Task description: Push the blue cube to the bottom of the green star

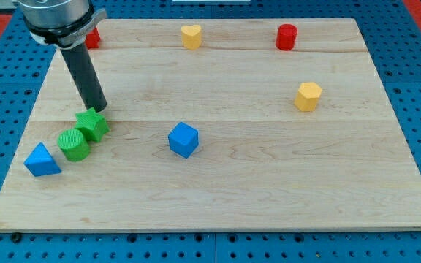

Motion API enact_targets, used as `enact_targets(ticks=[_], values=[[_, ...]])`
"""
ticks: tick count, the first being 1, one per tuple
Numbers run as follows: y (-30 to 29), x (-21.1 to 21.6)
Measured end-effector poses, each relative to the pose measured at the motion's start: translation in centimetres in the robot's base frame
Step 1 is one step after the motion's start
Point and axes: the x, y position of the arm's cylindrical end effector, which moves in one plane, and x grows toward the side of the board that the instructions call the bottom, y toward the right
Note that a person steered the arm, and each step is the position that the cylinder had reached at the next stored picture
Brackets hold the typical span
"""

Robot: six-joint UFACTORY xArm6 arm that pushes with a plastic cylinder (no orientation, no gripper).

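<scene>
Nearest the view's bottom lay the blue triangular block [42, 160] at the board's left, with the green cylinder [73, 144] just beside it and touching the green star [92, 123] on the star's lower left. Level with these but well apart, toward the view's right, sat the blue cube [183, 139], with open wooden board [269, 175] around it. My tip [99, 109], a bare rod that grasped nothing, rested at the star's upper edge; whether it touched the star could not be told. From my tip, therefore, the cube lay to the right and slightly toward the bottom, so a leftward push probably required first circling to the cube's right side. Farther off stood the yellow hexagonal block [308, 96], then, along the top edge, a partly hidden red block [92, 38], the yellow heart [191, 36] and the red cylinder [286, 36].
</scene>
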Motion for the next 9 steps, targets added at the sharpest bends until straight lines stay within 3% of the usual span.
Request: enact_targets(ticks=[2,4,5,6,7,8,9], values=[[17.4,0.8],[18.7,4.7],[16.7,5.2],[10.5,5.2],[12.7,6.5],[19.7,8.1],[17.9,9.7]])
